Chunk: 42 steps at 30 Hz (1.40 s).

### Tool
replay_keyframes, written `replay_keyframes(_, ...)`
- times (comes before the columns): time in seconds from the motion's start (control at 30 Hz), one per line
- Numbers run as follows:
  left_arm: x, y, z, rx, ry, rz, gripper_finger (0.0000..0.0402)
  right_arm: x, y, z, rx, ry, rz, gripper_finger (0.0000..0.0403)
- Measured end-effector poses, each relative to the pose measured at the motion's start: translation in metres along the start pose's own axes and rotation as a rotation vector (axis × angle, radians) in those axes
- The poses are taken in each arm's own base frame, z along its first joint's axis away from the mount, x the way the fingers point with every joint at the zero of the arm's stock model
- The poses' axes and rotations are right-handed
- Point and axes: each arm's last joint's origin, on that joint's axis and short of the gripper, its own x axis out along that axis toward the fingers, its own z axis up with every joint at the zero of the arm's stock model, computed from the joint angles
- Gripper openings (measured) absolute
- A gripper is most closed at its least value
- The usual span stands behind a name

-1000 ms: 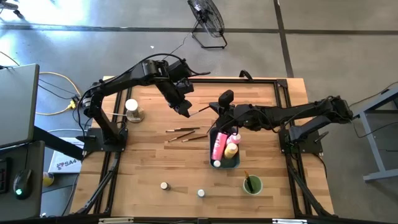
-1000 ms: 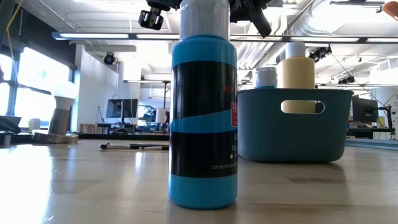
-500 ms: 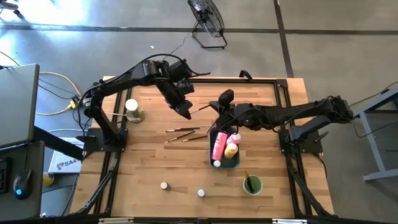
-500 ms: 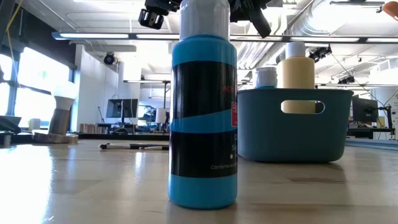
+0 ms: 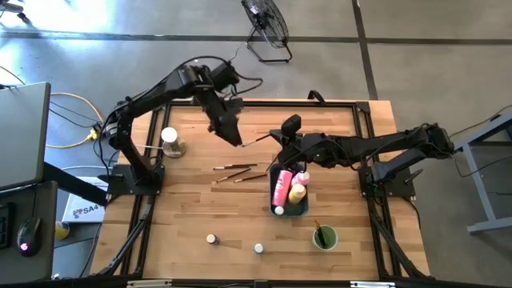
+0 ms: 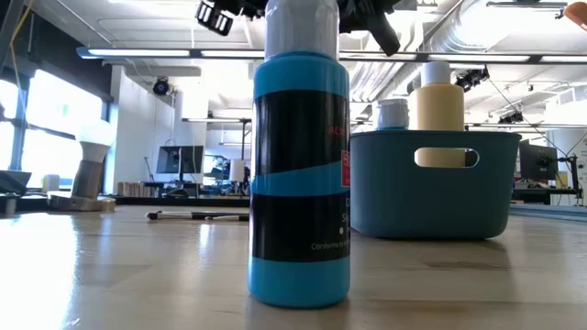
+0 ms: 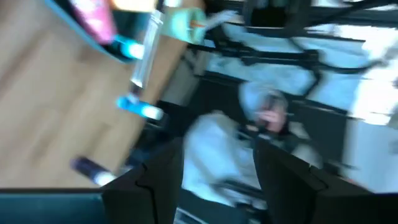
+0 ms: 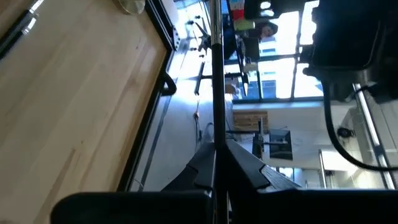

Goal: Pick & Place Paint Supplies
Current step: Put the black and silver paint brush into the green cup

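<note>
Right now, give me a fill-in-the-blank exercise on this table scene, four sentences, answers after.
1. The pink bottle stands inside the blue-grey ____.
2. The right gripper is shut on a thin ____.
3. The round cup near the table's front edge is coloured ____.
4. The left gripper hangs above the table with its fingers ____.

Missing words: tray; paintbrush; green; open

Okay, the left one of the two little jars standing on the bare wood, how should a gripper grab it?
Come straight down on the left jar and close on its round sides below the pale cap. It seems upright, with bare wood around it and the other jar well apart.
</note>
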Motion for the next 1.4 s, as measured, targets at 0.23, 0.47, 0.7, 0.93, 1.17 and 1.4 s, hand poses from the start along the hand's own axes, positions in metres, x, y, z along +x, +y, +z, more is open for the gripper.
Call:
replay_keyframes(0.23, -0.022, 0.004, 0.001, 0.133, -0.093, 0.029, 0.0189, -0.007, -0.007, -0.005, 0.142, 0.065, -0.05, 0.0009)
replay_keyframes(0.47, -0.04, -0.003, -0.013, 0.398, -0.281, 0.28, 0.0189, -0.041, -0.037, -0.021, 0.473, 0.002, -0.125, 0.0009)
replay_keyframes(0.7, -0.032, -0.029, -0.021, 0.657, -0.477, 0.472, 0.0189, -0.086, -0.065, -0.042, 0.917, -0.211, -0.099, 0.0009)
replay_keyframes(0.93, -0.008, -0.063, -0.021, 0.963, -0.666, 0.527, 0.0189, -0.115, -0.079, -0.056, 1.246, -0.337, -0.067, 0.001)
replay_keyframes(1.17, -0.011, -0.072, -0.031, 1.057, -0.726, 0.579, 0.0189, -0.138, -0.074, -0.052, 1.349, -0.371, 0.008, 0.0009)
replay_keyframes(1.4, -0.012, -0.076, -0.029, 1.102, -0.757, 0.568, 0.0189, -0.162, -0.064, -0.034, 1.372, -0.355, -0.006, 0.0009)
